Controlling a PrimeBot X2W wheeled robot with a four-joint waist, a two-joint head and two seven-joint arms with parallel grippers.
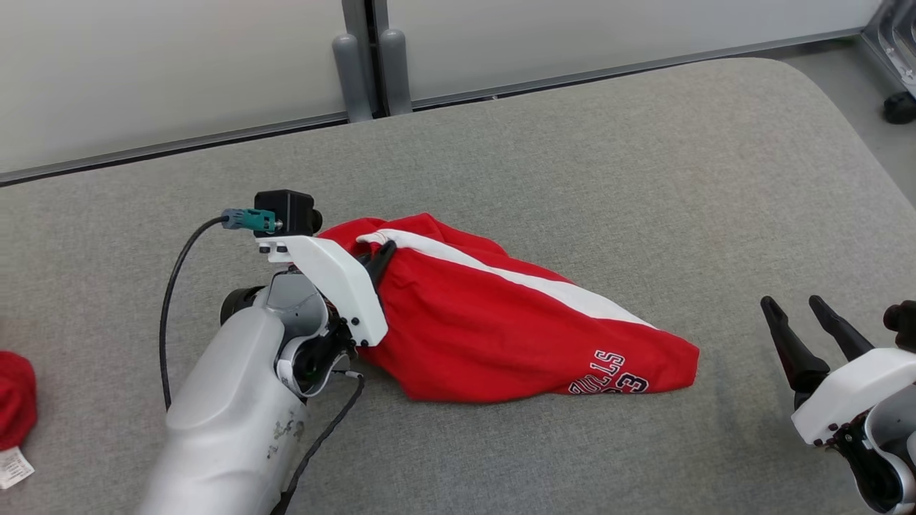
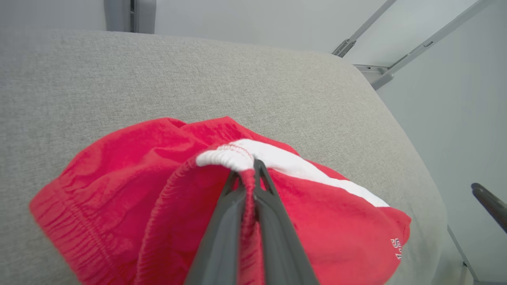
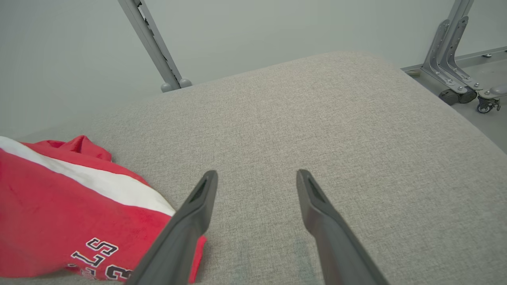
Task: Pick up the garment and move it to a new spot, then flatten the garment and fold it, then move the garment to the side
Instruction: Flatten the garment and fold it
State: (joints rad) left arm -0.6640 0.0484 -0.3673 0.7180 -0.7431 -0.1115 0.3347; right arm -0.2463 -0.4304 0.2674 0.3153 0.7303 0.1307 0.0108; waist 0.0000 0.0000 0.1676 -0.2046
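The garment (image 1: 494,322) is a pair of red shorts with a white side stripe and dark lettering near one hem, lying bunched on the grey padded table (image 1: 572,157). My left gripper (image 1: 383,256) is shut on the elastic waistband at the stripe's end, and the left wrist view shows red cloth pinched between its two fingers (image 2: 247,174). The garment (image 2: 158,198) spreads below and around those fingers. My right gripper (image 1: 794,306) stands open at the lower right, apart from the cloth. In the right wrist view its fingertips (image 3: 255,176) hover over bare table, with the garment (image 3: 59,221) at the left.
Another red cloth item with a white tag (image 1: 14,400) lies at the table's left edge. A pale wall with grey posts (image 1: 372,57) runs behind the table. The table's right corner rounds off toward the floor, where a metal frame on castors (image 3: 459,87) stands.
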